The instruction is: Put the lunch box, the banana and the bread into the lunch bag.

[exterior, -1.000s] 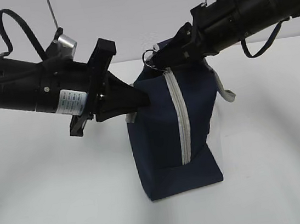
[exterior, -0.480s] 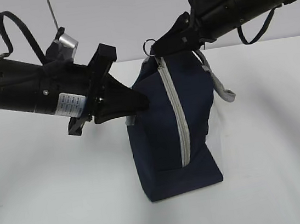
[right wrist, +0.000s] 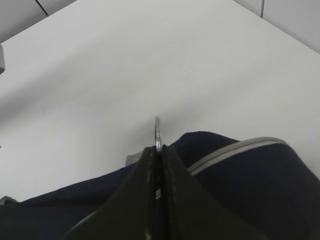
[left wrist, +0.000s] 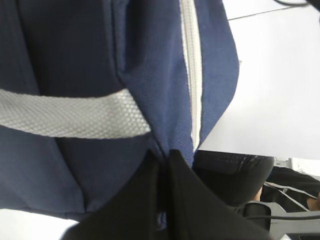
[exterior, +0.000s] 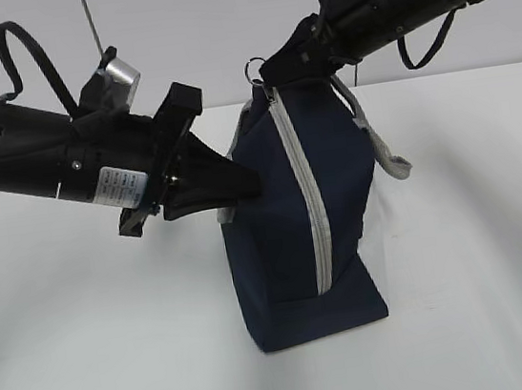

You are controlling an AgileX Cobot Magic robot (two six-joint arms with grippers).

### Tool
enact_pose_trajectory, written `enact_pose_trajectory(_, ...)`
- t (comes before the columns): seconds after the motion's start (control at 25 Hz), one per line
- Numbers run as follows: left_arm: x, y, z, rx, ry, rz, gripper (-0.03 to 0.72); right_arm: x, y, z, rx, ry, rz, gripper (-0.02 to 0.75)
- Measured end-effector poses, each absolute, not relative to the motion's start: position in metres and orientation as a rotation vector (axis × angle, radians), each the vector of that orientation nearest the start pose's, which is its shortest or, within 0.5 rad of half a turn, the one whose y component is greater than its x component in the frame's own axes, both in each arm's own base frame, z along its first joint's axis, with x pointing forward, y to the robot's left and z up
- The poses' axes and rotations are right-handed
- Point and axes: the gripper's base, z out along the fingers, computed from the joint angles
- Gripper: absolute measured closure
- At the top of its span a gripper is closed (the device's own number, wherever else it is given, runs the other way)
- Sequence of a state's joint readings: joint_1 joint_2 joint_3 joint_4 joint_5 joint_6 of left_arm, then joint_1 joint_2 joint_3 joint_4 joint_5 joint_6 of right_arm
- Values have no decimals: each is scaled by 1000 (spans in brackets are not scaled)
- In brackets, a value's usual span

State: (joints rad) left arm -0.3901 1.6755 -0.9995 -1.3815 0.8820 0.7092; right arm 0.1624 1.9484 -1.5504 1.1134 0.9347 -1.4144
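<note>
None of the three food items shows in any view, so I judge the packing either finished and hidden inside, or not begun; I cannot tell which from here. Nearest the front edge of the tabletop (exterior: 92, 371), the lunch bag (exterior: 287, 249) stands upright on its base around the middle of the surface, its grey zipper (exterior: 314, 217) running closed front to back along its top. My left claw (exterior: 241, 186) is pressed together on a fold of navy fabric at the bag's left side, next to a grey strap handle (left wrist: 70, 116), bracing it. Farther back and higher, my right claw (exterior: 269, 76) is pinched tight on the metal ring pull (exterior: 255, 68) at the bag's top corner; the right wrist view shows the ring's thin edge rising between the shut tips. With the zipper's run looking closed, I judge the zipper work nearly at its end, but the pictures alone leave unclear whether this is opening or sealing.
</note>
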Motion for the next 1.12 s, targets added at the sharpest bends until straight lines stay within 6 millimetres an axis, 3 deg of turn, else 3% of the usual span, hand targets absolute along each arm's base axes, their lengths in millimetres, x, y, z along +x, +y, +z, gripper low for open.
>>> enact_pose_trajectory(0.68, 270, -189, 236, 383, 2538, -1477, 685, 458, 140, 268, -1040, 1912, 720, 754)
enact_pose_trajectory(0.92, 267, -189, 235, 428, 2547, -1483, 685, 483, 136, 257, -1006, 1935, 698, 754)
enact_pose_trajectory(1.12, 265, -188, 234, 484, 2560, -1477, 685, 500, 131, 231, -992, 1994, 783, 754)
